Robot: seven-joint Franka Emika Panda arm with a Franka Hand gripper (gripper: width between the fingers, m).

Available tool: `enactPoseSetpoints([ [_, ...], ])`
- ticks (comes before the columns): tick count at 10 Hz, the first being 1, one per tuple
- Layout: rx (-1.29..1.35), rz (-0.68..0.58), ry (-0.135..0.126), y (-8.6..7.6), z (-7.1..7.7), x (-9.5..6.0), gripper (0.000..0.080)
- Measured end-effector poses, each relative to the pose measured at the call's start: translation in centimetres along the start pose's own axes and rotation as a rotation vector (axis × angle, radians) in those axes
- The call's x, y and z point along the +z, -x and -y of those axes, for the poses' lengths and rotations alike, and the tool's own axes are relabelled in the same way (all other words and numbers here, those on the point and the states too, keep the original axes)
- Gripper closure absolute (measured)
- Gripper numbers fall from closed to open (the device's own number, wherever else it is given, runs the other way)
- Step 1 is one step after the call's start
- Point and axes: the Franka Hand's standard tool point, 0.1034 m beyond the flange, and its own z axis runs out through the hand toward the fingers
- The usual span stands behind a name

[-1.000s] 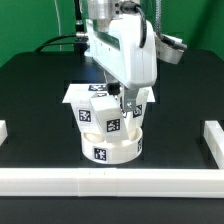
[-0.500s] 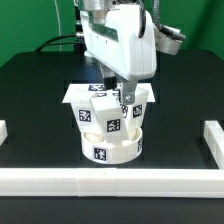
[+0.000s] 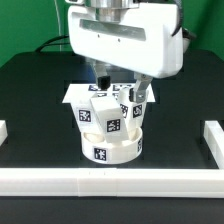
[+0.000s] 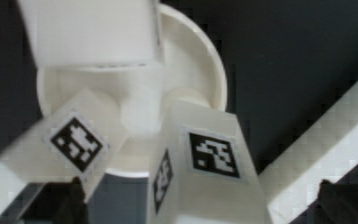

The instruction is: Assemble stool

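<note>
Behind stool (image 3: 112, 148), marker board (image 3: 72, 94), rail (image 3: 110, 182) in front

You see the round seat (image 4: 201, 62) with three blocky legs (image 4: 208, 155) rising from it, two showing tags. Beside the seat, a white rail (image 4: 336, 130) crosses the dark table (image 4: 300, 40).

My pincer (image 3: 122, 88) is hanging with jaws wide apart, just above the upright legs (image 3: 102, 115), which are crowding the space directly below. Bare desk (image 3: 40, 110) is lying free on both sides of the seat (image 3: 112, 150). The border rails (image 3: 110, 181) are fencing the front and side edges.
</note>
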Motion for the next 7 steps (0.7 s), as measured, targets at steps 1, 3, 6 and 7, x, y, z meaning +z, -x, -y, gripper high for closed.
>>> enactPoseSetpoints([
  [1, -0.117, -0.002, 0.000, 0.00, 0.05, -0.07, 0.0151],
  [3, -0.196, 0.002, -0.003, 0.00, 0.06, -0.21, 0.0151],
  [6, -0.412, -0.002, 0.002, -0.16, -0.08, -0.20, 0.0151],
  [7, -0.473, 0.011, -0.001, 0.00, -0.24, -0.54, 0.0151],
])
